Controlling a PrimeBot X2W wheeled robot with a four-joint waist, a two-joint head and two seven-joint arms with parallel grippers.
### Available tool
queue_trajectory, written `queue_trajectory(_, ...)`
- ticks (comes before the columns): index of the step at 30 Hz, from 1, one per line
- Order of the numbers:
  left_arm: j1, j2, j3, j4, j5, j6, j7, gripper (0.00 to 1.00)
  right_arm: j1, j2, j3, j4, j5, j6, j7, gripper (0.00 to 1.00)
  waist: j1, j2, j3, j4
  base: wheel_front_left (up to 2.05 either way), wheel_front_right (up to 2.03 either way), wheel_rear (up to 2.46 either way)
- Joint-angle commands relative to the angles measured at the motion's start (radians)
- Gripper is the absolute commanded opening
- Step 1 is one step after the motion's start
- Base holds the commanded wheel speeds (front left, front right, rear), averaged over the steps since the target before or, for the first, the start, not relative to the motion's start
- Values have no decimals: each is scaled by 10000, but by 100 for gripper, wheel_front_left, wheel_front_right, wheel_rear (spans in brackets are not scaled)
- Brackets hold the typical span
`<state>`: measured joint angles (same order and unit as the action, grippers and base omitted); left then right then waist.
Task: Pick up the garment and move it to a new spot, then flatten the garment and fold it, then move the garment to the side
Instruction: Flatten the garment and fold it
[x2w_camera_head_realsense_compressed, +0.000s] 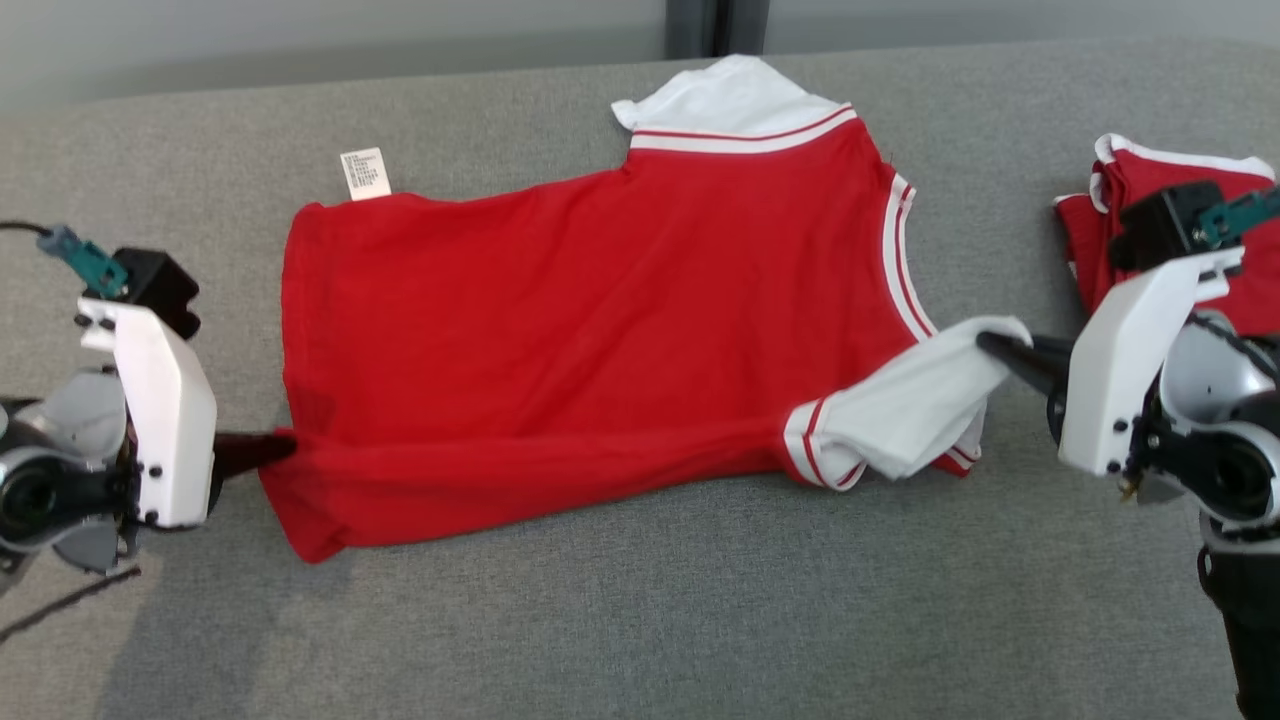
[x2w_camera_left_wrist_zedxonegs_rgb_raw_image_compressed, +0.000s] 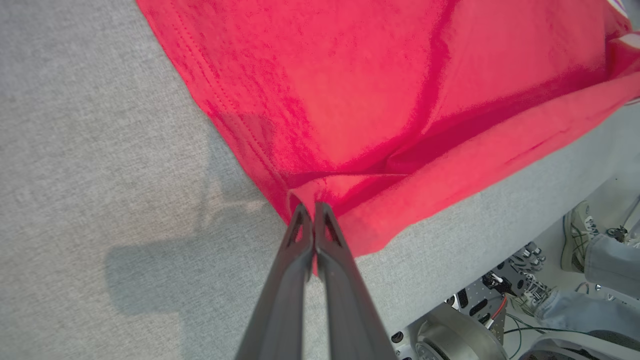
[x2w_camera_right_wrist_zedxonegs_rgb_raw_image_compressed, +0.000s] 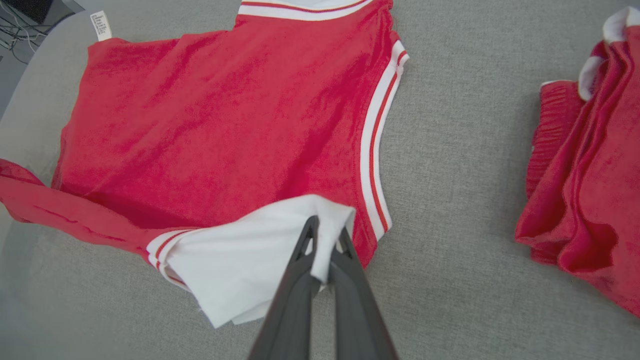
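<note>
The garment (x2w_camera_head_realsense_compressed: 600, 320) is a red shirt with white, red-striped sleeves, spread sideways across the grey cushioned surface (x2w_camera_head_realsense_compressed: 640, 620). Its near long edge is lifted and rolled over slightly. My left gripper (x2w_camera_head_realsense_compressed: 280, 447) is shut on the red hem corner (x2w_camera_left_wrist_zedxonegs_rgb_raw_image_compressed: 310, 200) at the garment's left end. My right gripper (x2w_camera_head_realsense_compressed: 985, 342) is shut on the white sleeve (x2w_camera_right_wrist_zedxonegs_rgb_raw_image_compressed: 280, 240) at the right end, and the cloth bunches around the fingers (x2w_camera_right_wrist_zedxonegs_rgb_raw_image_compressed: 305, 250). A white care label (x2w_camera_head_realsense_compressed: 365, 173) sticks out at the far hem.
A second red and white garment (x2w_camera_head_realsense_compressed: 1180, 230) lies bunched at the far right of the surface (x2w_camera_right_wrist_zedxonegs_rgb_raw_image_compressed: 590, 165). In the left wrist view the surface's front edge drops to the floor, where a person's shoes and trouser legs (x2w_camera_left_wrist_zedxonegs_rgb_raw_image_compressed: 575, 250) and the robot base (x2w_camera_left_wrist_zedxonegs_rgb_raw_image_compressed: 450, 335) show.
</note>
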<state>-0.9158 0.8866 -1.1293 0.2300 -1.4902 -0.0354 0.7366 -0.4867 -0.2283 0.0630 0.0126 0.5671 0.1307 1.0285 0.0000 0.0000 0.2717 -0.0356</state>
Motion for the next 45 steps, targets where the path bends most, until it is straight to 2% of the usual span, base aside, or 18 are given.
queue_trajectory(1, -290, -104, 125, 170, 12, -93, 17, 0, -304, -4, -46, 189, -79, 1, -101, 0, 0, 0, 292, 10, 0, 0, 0)
queue_trajectory(12, -1694, -832, 539, 1768, 353, -582, -37, 0, -2485, 401, -98, 2087, -866, 1, -483, 0, 0, 0, 1456, 112, 0, 0, 0)
queue_trajectory(18, -2028, -1172, 541, 2365, 510, -786, -199, 0, -3278, 580, -2, 2881, -1147, 1, -915, 0, 0, 0, 1701, 174, 0, 0, 0)
queue_trajectory(29, -2211, -1552, 500, 2931, 712, -960, -564, 0, -3902, 477, 306, 3770, -1426, 1, -1888, 2, 0, 0, 1792, 244, 0, 0, 0)
queue_trajectory(30, -2195, -1599, 537, 2981, 689, -969, -656, 29, -3911, 498, 329, 3840, -1436, 1, -1973, 31, 0, 0, 1778, 240, 0, 0, 0)
queue_trajectory(31, -2162, -1638, 544, 3048, 673, -954, -718, 81, -3913, 528, 353, 3910, -1412, 1, -2097, 84, 0, 0, 1747, 233, 0, 0, 0)
queue_trajectory(32, -2120, -1673, 535, 3101, 650, -958, -762, 100, -3926, 539, 361, 3976, -1383, 1, -2257, 100, 0, 0, 1706, 225, 0, 0, 0)
queue_trajectory(37, -1952, -1718, 480, 3210, 515, -956, -809, 100, -3820, 513, 642, 4176, -1175, 1, -3141, 100, 0, 0, 1353, 175, 0, 0, 0)
queue_trajectory(40, -1769, -1711, 485, 3145, 450, -960, -1014, 100, -3697, 368, 788, 4158, -1033, 1, -4056, 100, 0, 0, 1032, 159, 0, 0, 0)
queue_trajectory(45, -1465, -1656, 648, 2869, 600, -962, -2069, 100, -3231, 81, 1115, 4196, -843, 1, -5699, 100, 0, 0, 343, 158, 0, 0, 0)
